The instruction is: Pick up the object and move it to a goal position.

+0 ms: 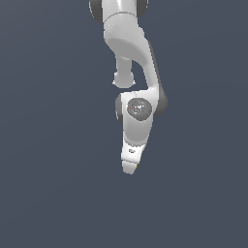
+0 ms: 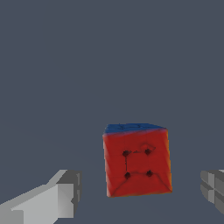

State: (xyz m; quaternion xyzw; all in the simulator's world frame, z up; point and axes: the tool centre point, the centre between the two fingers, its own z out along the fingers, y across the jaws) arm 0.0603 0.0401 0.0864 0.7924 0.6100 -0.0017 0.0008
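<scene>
Wrist view: red, blue-edged block (image 2: 137,159)

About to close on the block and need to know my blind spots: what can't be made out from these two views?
- Exterior view: the block is almost wholly hidden behind the tool; its far finger is hidden too.
- Wrist view: both fingers are cut off by the picture's edges.
- Neither view shows a goal marker.
</scene>
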